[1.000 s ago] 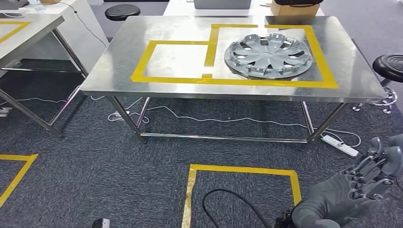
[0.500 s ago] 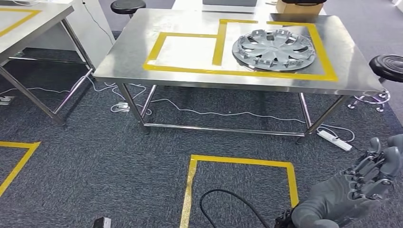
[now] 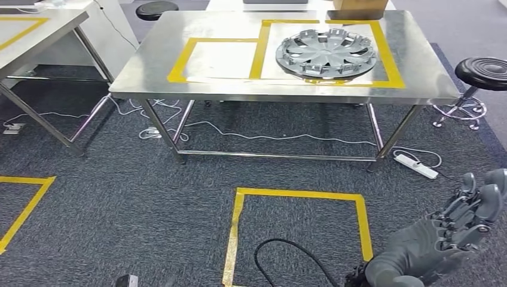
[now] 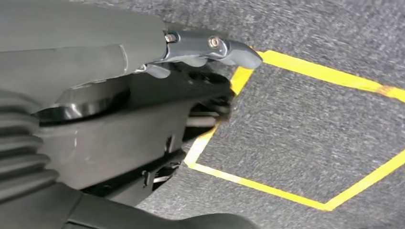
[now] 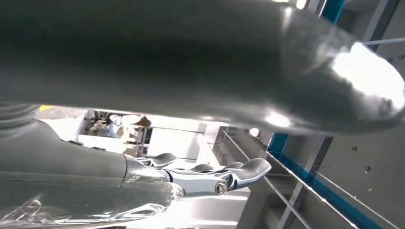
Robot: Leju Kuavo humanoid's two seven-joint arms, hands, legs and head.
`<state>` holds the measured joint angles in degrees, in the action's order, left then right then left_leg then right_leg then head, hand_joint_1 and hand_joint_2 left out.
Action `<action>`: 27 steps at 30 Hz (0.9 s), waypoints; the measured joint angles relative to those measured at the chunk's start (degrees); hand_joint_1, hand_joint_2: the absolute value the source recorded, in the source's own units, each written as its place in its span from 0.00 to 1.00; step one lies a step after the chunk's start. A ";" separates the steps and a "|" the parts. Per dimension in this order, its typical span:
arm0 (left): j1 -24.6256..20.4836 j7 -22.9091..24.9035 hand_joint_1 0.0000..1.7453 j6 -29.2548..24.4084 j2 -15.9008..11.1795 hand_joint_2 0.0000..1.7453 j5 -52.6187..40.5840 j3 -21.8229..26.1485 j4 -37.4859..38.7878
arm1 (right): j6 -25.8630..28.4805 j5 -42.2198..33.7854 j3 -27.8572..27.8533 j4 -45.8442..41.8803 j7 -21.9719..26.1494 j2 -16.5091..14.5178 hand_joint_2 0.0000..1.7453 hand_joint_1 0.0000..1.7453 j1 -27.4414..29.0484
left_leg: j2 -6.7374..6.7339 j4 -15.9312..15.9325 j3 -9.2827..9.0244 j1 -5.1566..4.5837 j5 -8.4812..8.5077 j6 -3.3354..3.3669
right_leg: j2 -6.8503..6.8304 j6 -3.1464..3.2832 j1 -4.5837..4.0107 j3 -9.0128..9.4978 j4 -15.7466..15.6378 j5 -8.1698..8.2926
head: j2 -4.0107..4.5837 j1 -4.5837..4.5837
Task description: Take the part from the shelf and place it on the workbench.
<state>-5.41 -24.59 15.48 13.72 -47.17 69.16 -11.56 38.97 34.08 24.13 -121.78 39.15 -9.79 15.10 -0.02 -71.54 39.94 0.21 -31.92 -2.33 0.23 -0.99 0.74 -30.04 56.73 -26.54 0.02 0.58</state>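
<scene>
The wheel cover (image 3: 326,54) lies flat on the bench (image 3: 143,66), inside the right-hand yellow taped box, towards the near side and well apart from both hands. Its near rim sits on or just over the tape on the near side of that box. The smaller taped box (image 3: 218,58) beside it is bare.

Judging by this, the placing looks done: the part is on the bench and nothing is being carried. If more parts are to be fetched, that is still ahead.

The right hand (image 3: 454,230) hangs low beside the body over the carpet, well short of the bench. Its fingers (image 5: 239,171) are stretched out and apart from the thumb, with nothing between them. The left hand (image 4: 191,47) also hangs over the carpet, one finger reaching out above a line of yellow tape. Whether its fingers are apart or together I cannot tell.

Around the bench:
- a black stool (image 3: 484,70) just off the right edge
- a second stool (image 3: 156,9) past the far left corner
- a cardboard box (image 3: 360,5) at the far edge
- another steel table (image 3: 36,30) to the left

On the floor, a power strip (image 3: 415,167) and white cables trail under the bench. A black cable (image 3: 287,248) loops inside the taped square (image 3: 299,194) in front of it, which could catch a foot
</scene>
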 joint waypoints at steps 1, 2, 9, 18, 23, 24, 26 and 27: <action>0.02 0.00 0.00 -0.02 -0.01 0.00 -0.01 0.00 0.00 | 0.00 -0.02 0.00 0.01 0.00 0.00 0.00 0.00 0.00 | 0.00 -0.76 -0.15 -0.01 0.21 0.12 | 0.01 -0.01 -0.08 -0.38 0.01 0.28 | 0.00 0.01; 0.03 0.00 0.00 -0.03 -0.01 0.00 -0.02 0.00 0.00 | 0.00 -0.03 0.00 0.02 0.00 0.00 0.00 0.00 0.01 | 0.00 0.72 -1.41 -0.03 1.41 0.34 | 0.03 -0.05 -0.16 -0.65 0.01 0.51 | 0.00 0.00; -0.03 0.00 0.00 0.02 0.03 0.00 -0.26 0.00 0.00 | 0.00 -0.35 -0.02 0.02 0.04 0.01 0.00 0.00 -0.01 | 0.02 16.36 -10.22 -0.38 6.05 2.08 | 0.14 -1.67 -0.55 -1.87 0.19 1.63 | 0.00 -0.01; 0.11 0.01 0.00 0.02 0.11 0.00 -0.27 -0.01 0.00 | 0.00 -0.58 -0.11 0.02 0.10 0.02 0.00 0.00 0.04 | -0.12 16.37 -8.41 -0.37 7.64 3.46 | 0.05 -2.66 -0.55 -5.67 12.15 -4.32 | 0.00 0.62; 0.08 0.00 0.00 0.04 0.13 0.00 -0.42 -0.02 0.00 | 0.00 -0.98 -0.12 0.00 0.21 0.01 0.00 0.00 0.05 | -0.04 15.71 -7.80 -0.70 8.12 2.28 | 0.19 -1.31 -0.82 0.60 0.16 -0.60 | 0.00 0.50; 0.08 0.00 0.00 0.05 0.13 0.00 -0.48 -0.02 0.00 | 0.00 -1.31 -0.12 -0.01 0.27 0.01 0.00 0.00 0.06 | -0.06 15.71 -7.65 -0.63 8.27 1.96 | 0.24 -0.95 -0.80 0.46 0.17 -0.37 | 0.00 0.51; 0.07 -0.03 0.00 0.06 0.12 0.00 -0.65 -0.02 0.00 | 0.00 -2.30 -0.08 -0.01 0.48 0.01 0.00 0.00 0.05 | -0.02 14.47 -6.92 -0.51 7.22 1.28 | 0.18 -0.26 -0.58 0.16 0.05 0.14 | 0.00 0.44; 0.07 -0.04 0.00 0.06 0.11 0.00 -0.73 -0.02 0.00 | 0.00 -2.68 -0.08 -0.01 0.58 -0.01 0.00 0.00 0.05 | -0.01 12.37 -5.97 -0.45 5.67 0.94 | 0.11 0.03 -0.40 0.01 -0.05 0.39 | 0.00 0.34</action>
<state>-5.33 -24.63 15.54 13.83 -47.90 69.13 -11.56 38.97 31.40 24.05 -121.79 39.74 -9.80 15.15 -0.02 -59.17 33.97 -0.24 -26.26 -1.39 0.35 -0.95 0.34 -30.03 56.68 -26.15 0.02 0.92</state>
